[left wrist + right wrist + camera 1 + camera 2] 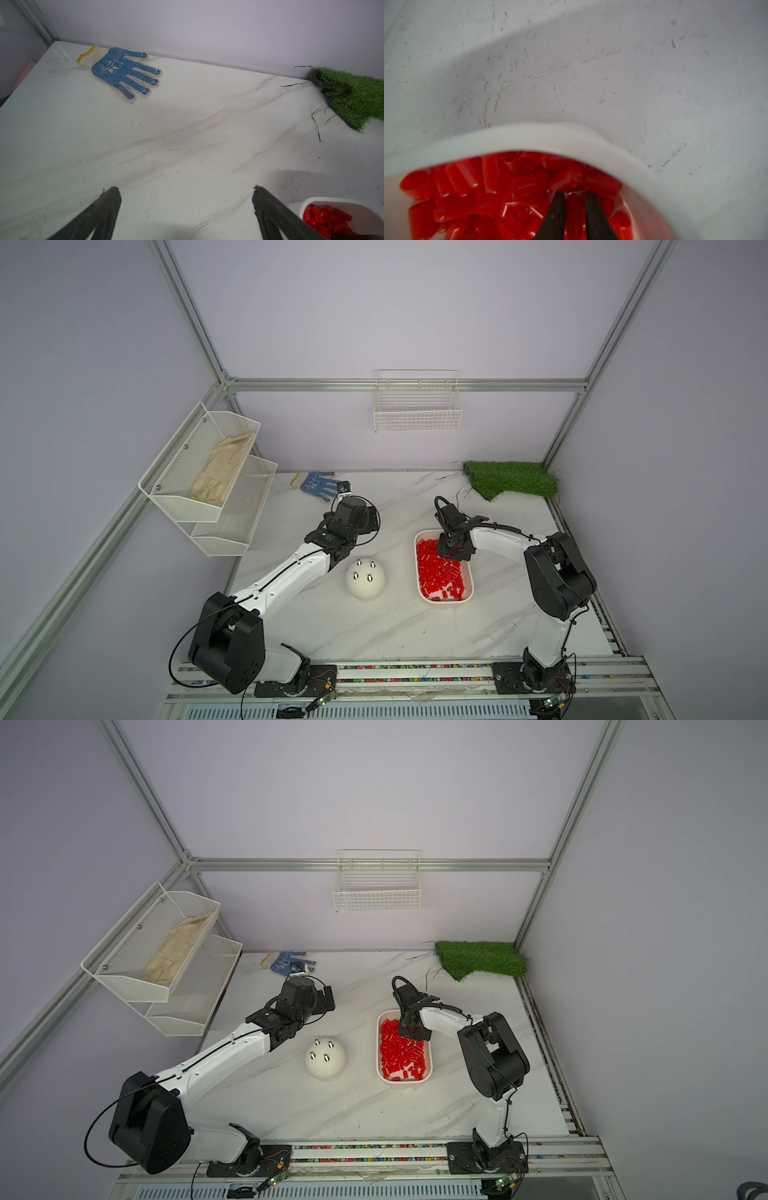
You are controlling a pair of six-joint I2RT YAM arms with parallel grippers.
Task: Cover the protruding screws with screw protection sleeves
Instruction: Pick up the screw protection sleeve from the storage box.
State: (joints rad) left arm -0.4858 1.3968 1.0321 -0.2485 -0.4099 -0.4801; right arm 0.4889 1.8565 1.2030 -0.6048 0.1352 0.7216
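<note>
Red sleeves (440,572) filled the white tray (470,589) on the right half of the marble-pattern table (374,635). The count was not readable because the pile was too dense. Right gripper (574,193) was down in the tray's far end, its two dark fingers close together and clamped on one pinched sleeve (574,209) standing between them. That sleeve's lower end ran off the frame edge. The tray rim was blurred in the right wrist view. In both top views the right wrist housing hid the fingertips.

Four screws (368,577) stood uncovered on the white dome (365,591), left of the tray and apart from it.

Left gripper (185,187) hung over bare table, fingers wide apart and nothing between them, with only the tips in frame. The tray corner was cut off in the left wrist view. Blue-dotted glove (122,72) and green turf (353,95) lay by the back wall, well apart.
</note>
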